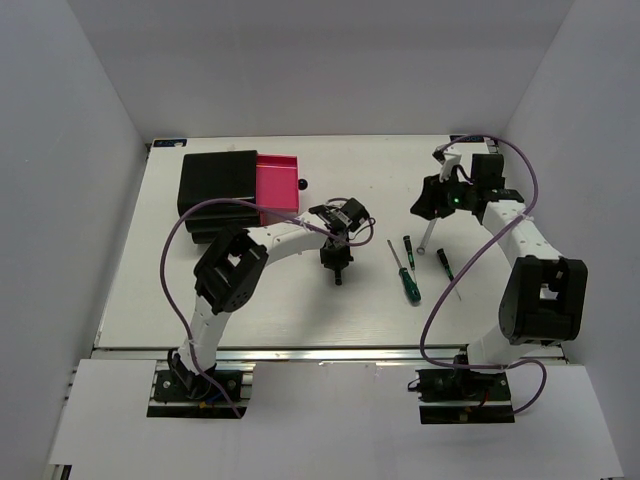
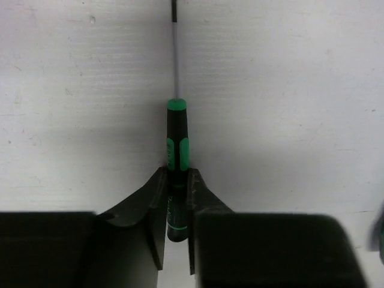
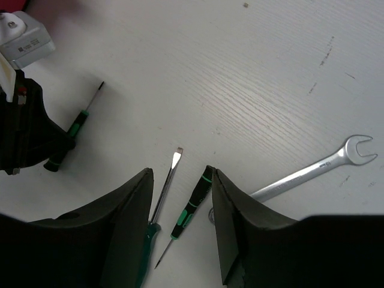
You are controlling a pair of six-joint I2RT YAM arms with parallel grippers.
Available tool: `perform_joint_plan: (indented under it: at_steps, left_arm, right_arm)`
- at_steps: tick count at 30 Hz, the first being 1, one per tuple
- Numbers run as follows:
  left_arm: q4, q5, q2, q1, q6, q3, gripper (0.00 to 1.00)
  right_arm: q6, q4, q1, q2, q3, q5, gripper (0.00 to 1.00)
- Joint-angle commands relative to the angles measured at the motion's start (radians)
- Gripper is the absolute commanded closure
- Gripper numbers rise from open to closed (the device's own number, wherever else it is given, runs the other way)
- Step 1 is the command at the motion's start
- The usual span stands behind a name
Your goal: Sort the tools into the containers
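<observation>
My left gripper (image 1: 335, 262) is shut on a slim black-and-green screwdriver (image 2: 177, 141), held low over the white table with its shaft pointing away from the wrist; the gripper also shows in its wrist view (image 2: 177, 180). My right gripper (image 1: 440, 200) is open and empty above the tools (image 3: 180, 173). Below its jaws lie the larger green-handled flat screwdriver (image 3: 169, 174), a slim black-handled screwdriver (image 3: 191, 207) and a silver wrench (image 3: 312, 171). From above I see the green screwdriver (image 1: 405, 272), the wrench (image 1: 427, 237) and another slim screwdriver (image 1: 445, 263). The black cabinet (image 1: 215, 190) has one pink drawer (image 1: 278, 183) pulled open.
The cabinet stands at the table's back left, its open drawer's black knob (image 1: 303, 184) pointing right, just behind my left gripper. White walls enclose the table on three sides. Purple cables loop beside both arms.
</observation>
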Motion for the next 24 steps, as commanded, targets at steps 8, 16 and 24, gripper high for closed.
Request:
perform_joint_plan:
  at_steps: [8,16,24]
  left_arm:
    - [-0.075,-0.036,-0.007,0.013,0.166,0.142,1.0]
    - [-0.237,-0.148,-0.024,0.039,0.37,0.528,1.0]
    - [-0.196,-0.234,-0.13,0.239,0.43,0.54,1.0]
  right_arm:
    - [-0.017,-0.027,-0.045,-0.062,-0.007,-0.012,0.5]
    - [-0.015,-0.023,-0.051,-0.075,-0.015,-0.009,0.5]
    - [-0.023,-0.023,-0.051,-0.091,-0.041,-0.04,0.54]
